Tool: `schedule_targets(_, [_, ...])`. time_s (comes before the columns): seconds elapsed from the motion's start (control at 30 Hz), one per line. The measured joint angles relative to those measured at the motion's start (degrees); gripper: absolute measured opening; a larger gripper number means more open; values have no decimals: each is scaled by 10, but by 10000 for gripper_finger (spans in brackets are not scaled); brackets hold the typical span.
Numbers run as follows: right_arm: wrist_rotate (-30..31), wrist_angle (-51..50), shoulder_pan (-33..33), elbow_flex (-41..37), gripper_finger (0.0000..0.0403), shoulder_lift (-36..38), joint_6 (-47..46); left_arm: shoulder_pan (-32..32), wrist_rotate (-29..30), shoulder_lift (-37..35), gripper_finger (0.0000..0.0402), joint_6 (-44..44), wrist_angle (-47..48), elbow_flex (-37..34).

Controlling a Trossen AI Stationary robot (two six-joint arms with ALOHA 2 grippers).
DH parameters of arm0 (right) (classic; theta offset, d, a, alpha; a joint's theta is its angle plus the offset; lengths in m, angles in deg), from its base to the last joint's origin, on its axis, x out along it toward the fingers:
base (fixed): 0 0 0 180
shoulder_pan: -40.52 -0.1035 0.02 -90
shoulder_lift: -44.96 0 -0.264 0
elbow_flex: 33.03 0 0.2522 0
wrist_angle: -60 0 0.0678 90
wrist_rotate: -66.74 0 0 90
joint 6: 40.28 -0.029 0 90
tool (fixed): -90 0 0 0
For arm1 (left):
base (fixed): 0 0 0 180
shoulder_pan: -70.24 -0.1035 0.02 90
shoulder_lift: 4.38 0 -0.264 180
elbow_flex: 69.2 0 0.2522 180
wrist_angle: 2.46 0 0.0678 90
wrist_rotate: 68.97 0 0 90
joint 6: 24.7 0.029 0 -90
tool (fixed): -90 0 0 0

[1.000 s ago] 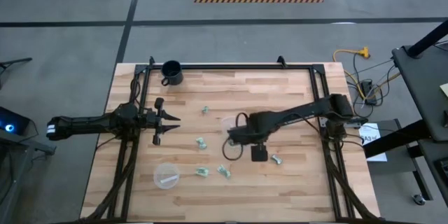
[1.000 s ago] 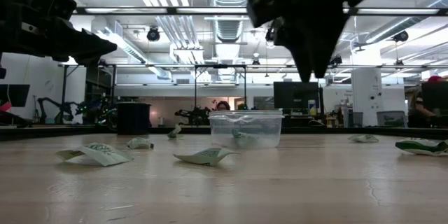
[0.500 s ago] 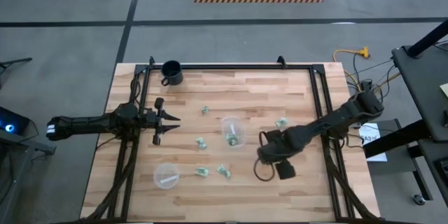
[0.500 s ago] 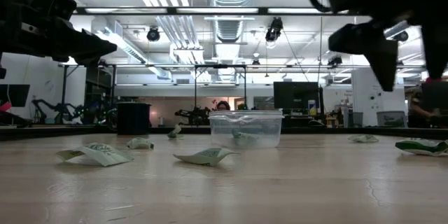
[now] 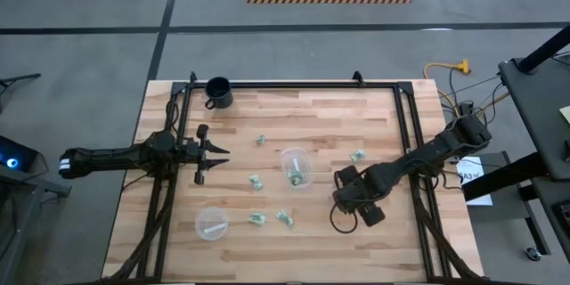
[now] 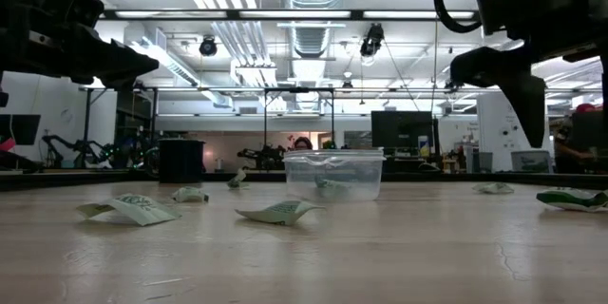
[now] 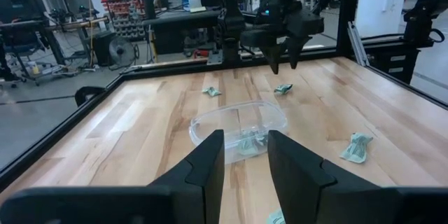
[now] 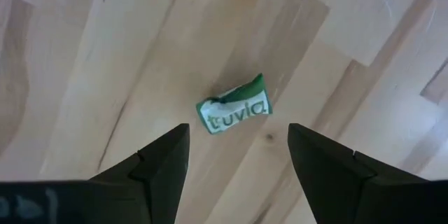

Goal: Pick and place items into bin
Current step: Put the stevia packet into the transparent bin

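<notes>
Our right end effector (image 8: 238, 155) hung fingers apart straight over a small green-and-white wrapped piece (image 8: 233, 114) on the table (image 8: 91, 56): light, crinkly, probably slippery, so we'd pinch across its middle.

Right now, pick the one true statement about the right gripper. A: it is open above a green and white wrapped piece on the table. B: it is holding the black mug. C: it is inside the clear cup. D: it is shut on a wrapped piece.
A: the right wrist view shows the right gripper with fingers spread and empty, directly over the wrapped piece lying on the wooden table.
</notes>
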Motion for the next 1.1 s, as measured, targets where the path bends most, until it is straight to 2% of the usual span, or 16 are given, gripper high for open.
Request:
schedule_targets(0.27, [0,23,0,-7,230,-10,81,0,0,0,94,0,0,0])
schedule_targets(0.47, [0,24,0,-7,229,-15,107,0,0,0,94,0,0,0])
schedule_targets(0.83, [0,30,0,-7,226,-17,103,0,0,0,94,0,0,0])
schedule_targets(1.1, [-2,52,0,-25,226,-53,114,0,0,0,94,0,0,0])
